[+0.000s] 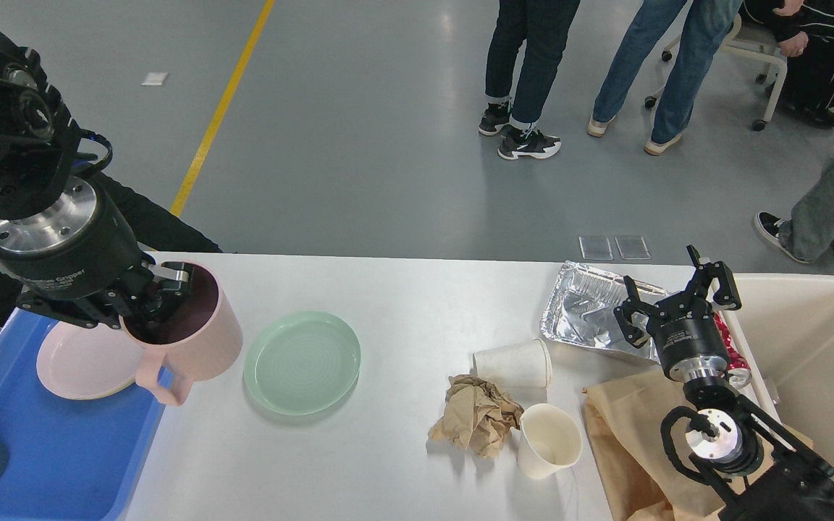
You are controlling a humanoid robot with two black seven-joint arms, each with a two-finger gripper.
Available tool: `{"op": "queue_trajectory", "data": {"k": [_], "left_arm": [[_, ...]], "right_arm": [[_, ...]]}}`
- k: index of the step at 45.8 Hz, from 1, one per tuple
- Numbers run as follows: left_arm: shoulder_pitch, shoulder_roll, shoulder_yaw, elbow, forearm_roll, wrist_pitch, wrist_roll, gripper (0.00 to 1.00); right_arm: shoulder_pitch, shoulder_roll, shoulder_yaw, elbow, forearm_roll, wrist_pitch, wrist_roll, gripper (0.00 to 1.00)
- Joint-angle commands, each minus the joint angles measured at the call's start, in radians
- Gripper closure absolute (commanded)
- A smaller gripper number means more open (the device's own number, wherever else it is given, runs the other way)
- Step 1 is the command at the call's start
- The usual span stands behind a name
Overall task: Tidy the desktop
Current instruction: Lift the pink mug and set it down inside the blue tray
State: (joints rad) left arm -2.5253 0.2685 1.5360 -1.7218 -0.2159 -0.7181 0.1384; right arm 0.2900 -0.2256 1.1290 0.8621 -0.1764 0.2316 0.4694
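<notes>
Gripping the rim of a pale pink plastic mug (189, 329) with a dark inside, the left gripper (160, 293) has one finger inside the mug and the other outside its wall — the mug hangs tilted over the edge of a blue plastic tray (62, 449). White lettering on the gripper's black body ends in "Gripper"; the rest is too small to read. A pink plate (77, 362) lies in the tray under the mug.

The large white rectangular desktop (388, 470) fills the middle of the view, smooth and matte, its far edge against the grey floor. On it rest a mint-green round plate (302, 362), a crumpled brown paper wad (476, 423), a white paper cup on its side (515, 362), an upright white paper cup (549, 440), a crinkled foil tray (591, 307) and a brown paper bag (623, 441).

The right gripper (674, 297) hovers over the foil tray with fingers spread apart, holding nothing — just beside a cream plastic bin (815, 340).
</notes>
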Motion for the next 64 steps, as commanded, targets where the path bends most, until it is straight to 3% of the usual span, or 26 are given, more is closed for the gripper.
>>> {"op": "queue_trajectory", "data": {"k": [1,8,14,23,31,40,50,57,64], "left_arm": [[0.135,0.104,0.010,0.086,0.073,0.003,-0.008,1.00],[0.310,0.300,-0.016,0.211,0.217,0.002,-0.008,1.00],[0.534,0.435,-0.088,0.382,0.317,-0.004,-0.008,1.00],[0.862,0.555,-0.330,0.596,0.463,0.008,-0.011,1.00],[1.123,0.580,-0.577,0.709,0.550,0.022,-0.009,1.00],[1.228,0.554,-0.616,0.757,0.569,0.084,-0.010,1.00],[1.238,0.551,-0.611,0.758,0.567,0.103,-0.010,1.00],[1.258,0.549,-0.611,0.758,0.553,0.103,-0.013,0.81],[1.274,0.551,-0.609,0.758,0.541,0.114,-0.036,0.44]], "right_arm": [[0.000,0.000,0.000,0.000,0.000,0.000,0.000,0.00],[-0.002,0.000,0.000,0.000,0.000,0.000,0.000,0.00],[-0.002,0.000,0.000,0.000,0.000,0.000,0.000,0.00],[-0.002,0.000,0.000,0.000,0.000,0.000,0.000,0.00],[-0.002,0.000,0.000,0.000,0.000,0.000,0.000,0.00],[0.000,0.002,0.000,-0.001,0.000,0.000,0.000,0.00],[0.000,0.000,0.000,-0.001,0.000,0.000,0.000,0.00],[0.000,0.002,0.000,-0.001,0.000,0.000,0.000,0.00],[0.000,0.000,0.000,-0.001,0.000,0.000,0.000,0.00]]}}
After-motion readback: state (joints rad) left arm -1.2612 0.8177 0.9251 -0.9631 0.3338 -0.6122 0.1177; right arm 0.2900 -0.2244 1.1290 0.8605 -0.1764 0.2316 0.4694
